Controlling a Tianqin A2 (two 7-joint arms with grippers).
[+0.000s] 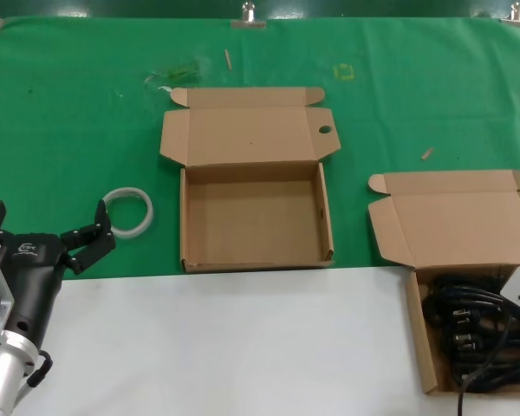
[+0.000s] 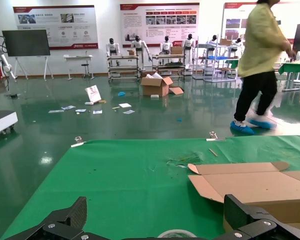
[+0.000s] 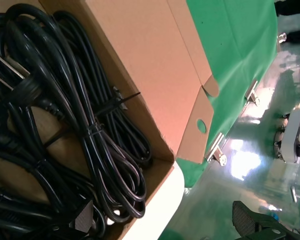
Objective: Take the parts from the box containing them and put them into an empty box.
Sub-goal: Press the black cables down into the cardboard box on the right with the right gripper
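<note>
Cords lying coiled in their open box, right of the empty box | I'm seeing left gripper hovering left of it, fingers spread, beside white ring | right gripper over the cords, can't tell its fingers.

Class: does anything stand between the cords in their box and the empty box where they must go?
Nothing visible: only bare green cloth lies between the cords' box and the empty box, both open.
</note>
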